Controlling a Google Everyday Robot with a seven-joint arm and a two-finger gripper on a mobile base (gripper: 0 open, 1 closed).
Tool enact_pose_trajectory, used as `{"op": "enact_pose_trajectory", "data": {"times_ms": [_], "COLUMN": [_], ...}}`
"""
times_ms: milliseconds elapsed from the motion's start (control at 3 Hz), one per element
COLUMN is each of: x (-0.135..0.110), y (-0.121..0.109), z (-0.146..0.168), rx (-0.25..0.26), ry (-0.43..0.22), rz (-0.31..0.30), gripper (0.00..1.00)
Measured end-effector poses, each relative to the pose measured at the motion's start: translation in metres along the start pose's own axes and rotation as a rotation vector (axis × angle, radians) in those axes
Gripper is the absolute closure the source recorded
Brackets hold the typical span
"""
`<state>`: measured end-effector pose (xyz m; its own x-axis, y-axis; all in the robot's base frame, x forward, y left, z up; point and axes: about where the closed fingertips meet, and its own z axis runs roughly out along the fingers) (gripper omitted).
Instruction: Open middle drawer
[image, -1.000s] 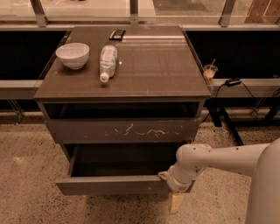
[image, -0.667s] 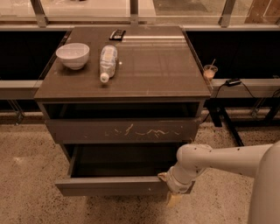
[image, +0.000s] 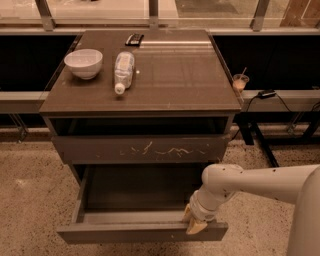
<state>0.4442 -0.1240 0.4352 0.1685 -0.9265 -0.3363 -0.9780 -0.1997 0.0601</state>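
The middle drawer (image: 135, 233) has a plain dark front and stands pulled well out, below the scratched top drawer front (image: 140, 149). Its inside (image: 135, 192) looks empty. My gripper (image: 192, 221) is at the right end of the drawer's front panel, reaching in from the right on its white arm (image: 250, 182). One tan fingertip (image: 187, 213) sits inside the front panel's top edge and the other is on its outer face, so the gripper is closed on the panel. The lowest drawer is hidden beneath the open one.
On the cabinet top (image: 175, 75) are a white bowl (image: 83, 62), a plastic bottle lying on its side (image: 123, 70) and a small dark object (image: 134, 38). A cup with a straw (image: 240, 81) and cables (image: 272, 95) sit on the ledge to the right. The floor is speckled.
The middle drawer has slid a little further out toward the camera. My gripper stayed almost in place while its fingers closed, and its lower fingertip now sits higher on the front panel.
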Motion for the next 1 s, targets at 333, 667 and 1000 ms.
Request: {"op": "enact_pose_trajectory", "data": {"times_ms": [333,667,1000], "x": [-0.010,-0.016,-0.027], "y": [0.002,0.004,0.004], "z": [-0.004,-0.008,-0.020], "rx": [-0.023,-0.030,-0.016], "ry": [0.006,0.010,0.026], "rz": [-0.028,-0.047,-0.080], "gripper": [0.59,0.59,0.41]}}
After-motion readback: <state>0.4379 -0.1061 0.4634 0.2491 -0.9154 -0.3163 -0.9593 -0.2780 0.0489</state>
